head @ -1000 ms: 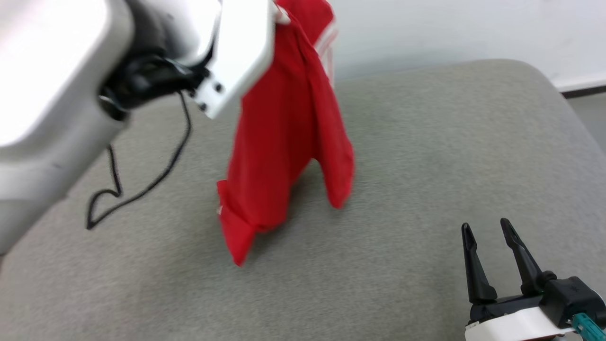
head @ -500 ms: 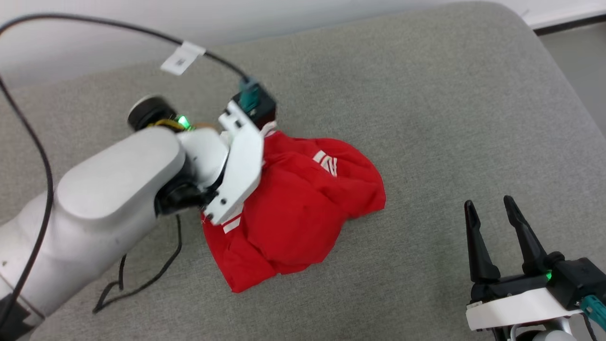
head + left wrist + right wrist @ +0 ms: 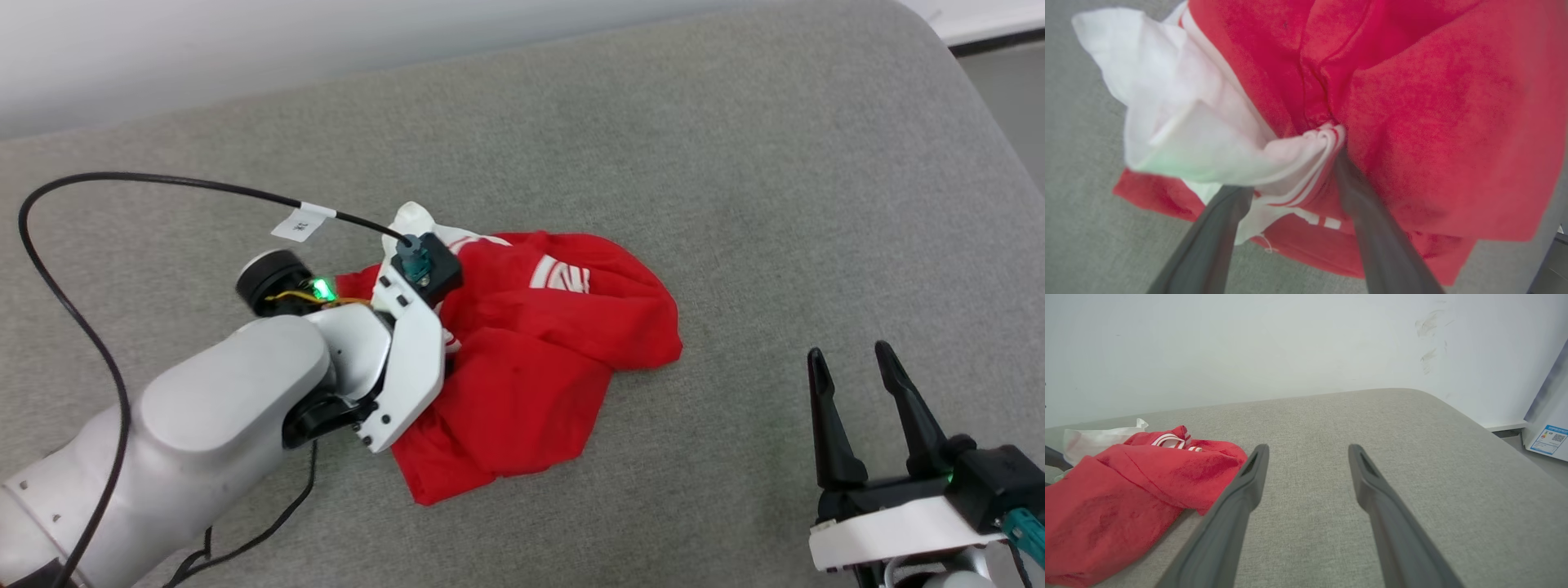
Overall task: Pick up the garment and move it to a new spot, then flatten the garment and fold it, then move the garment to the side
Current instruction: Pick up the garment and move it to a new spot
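Garment: the red jersey (image 3: 539, 359) lies in a crumpled heap near the middle of the grey cushion (image 3: 735, 163), with one white sleeve (image 3: 1180, 122) bunched at the heap's left side.
Left gripper: the left gripper (image 3: 1290, 179) is down in the heap. Its jaws stand apart, and the striped sleeve trim (image 3: 1310, 163) lies loose between them.
Right gripper: the right gripper (image 3: 849, 353) hovers with its jaws wide and empty, well apart from the cloth on its left.
Step in hand: I judge this to be the release at the new spot. Flattening is not yet begun.
How to do it well: lift your left fingers straight back out of the folds, so the trim slips off rather than being dragged along.
Watch for: a finger catching the sleeve opening and raising the heap with it.
Next call: look for two free edges before you spread the jersey, because the front print is hidden.
Surface: woven grey upholstery with a rounded far corner and ample room around the heap.
Room: a plain white wall (image 3: 1249, 343) stands behind the cushion. A labelled box (image 3: 1549, 433) sits at the right, and the arm's black cable (image 3: 82, 327) trails over the cushion.
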Controlling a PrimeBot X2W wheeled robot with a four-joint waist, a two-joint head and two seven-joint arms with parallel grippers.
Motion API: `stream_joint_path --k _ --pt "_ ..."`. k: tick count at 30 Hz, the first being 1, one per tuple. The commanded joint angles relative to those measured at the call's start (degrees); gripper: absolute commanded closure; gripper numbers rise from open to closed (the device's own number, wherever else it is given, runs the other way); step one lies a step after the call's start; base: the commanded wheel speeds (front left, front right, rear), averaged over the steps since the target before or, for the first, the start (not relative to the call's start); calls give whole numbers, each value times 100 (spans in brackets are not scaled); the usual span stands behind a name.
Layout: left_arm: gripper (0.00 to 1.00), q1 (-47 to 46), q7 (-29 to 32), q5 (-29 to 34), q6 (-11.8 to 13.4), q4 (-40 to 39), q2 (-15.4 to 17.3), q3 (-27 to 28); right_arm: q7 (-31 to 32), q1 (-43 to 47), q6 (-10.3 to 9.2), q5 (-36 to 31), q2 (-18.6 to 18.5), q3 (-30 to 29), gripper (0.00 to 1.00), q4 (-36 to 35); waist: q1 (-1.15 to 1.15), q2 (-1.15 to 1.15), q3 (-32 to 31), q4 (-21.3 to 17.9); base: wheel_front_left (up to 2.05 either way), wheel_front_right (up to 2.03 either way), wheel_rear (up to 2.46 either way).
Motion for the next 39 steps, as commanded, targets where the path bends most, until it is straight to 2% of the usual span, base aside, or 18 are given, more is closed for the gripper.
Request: stream_joint_path --k 1,4,8,11,20,22,23,27,28,29,36,37,39 --pt "0 -110 -492 149 2 -89 -87 28 -14 128 -3 -13 14 -58 0 27 0 0 -259 182 0 0 0" --pt "0 -168 -1203 384 9 -138 -89 163 -14 255 -3 -62 14 -77 0 42 0 0 -503 372 0 0 0" --pt "0 -93 -2079 684 339 -352 -93 406 -14 397 -4 -126 12 -115 0 52 0 0 -766 637 0 0 0" --pt "0 75 -2740 969 804 -531 -6 577 -14 464 -3 -169 14 -130 0 40 0 0 -902 810 0 0 0" --pt "0 1191 -4553 1330 2525 -748 129 1156 -14 576 -3 -234 14 -284 0 -52 0 0 -1142 1226 0 0 0" --pt "0 1497 -4735 1309 2858 -800 143 1335 -14 599 -4 -233 14 -309 0 -70 0 0 -1184 1302 0 0 0" --pt "0 1497 -4735 1309 2858 -800 143 1335 -14 599 -4 -233 14 -309 0 -70 0 0 -1184 1302 0 0 0" --pt "0 2148 -4866 1349 3390 -1009 167 1790 -14 678 -3 -226 14 -342 0 -115 0 0 -1255 1423 0 0 0" --pt "0 2292 -4873 1420 3506 -1142 144 1980 -14 685 -4 -223 14 -343 0 -128 0 0 -1269 1445 0 0 0" --pt "0 2894 -4869 1688 3730 -1457 98 2442 -14 706 -4 -188 13 -368 0 -163 0 0 -1330 1515 0 0 0" --pt "0 4184 -4869 2327 3857 -1824 -219 3460 -14 857 -3 -117 14 -378 0 -240 0 0 -1517 1635 0 0 0" --pt "0 4633 -4870 2556 3730 -1869 -423 3846 -14 937 -3 -99 14 -349 0 -259 0 0 -1580 1658 0 0 0" --pt "0 4876 -4870 2713 3620 -1866 -571 4091 -14 972 -3 -92 14 -343 0 -264 0 0 -1616 1671 0 0 0"
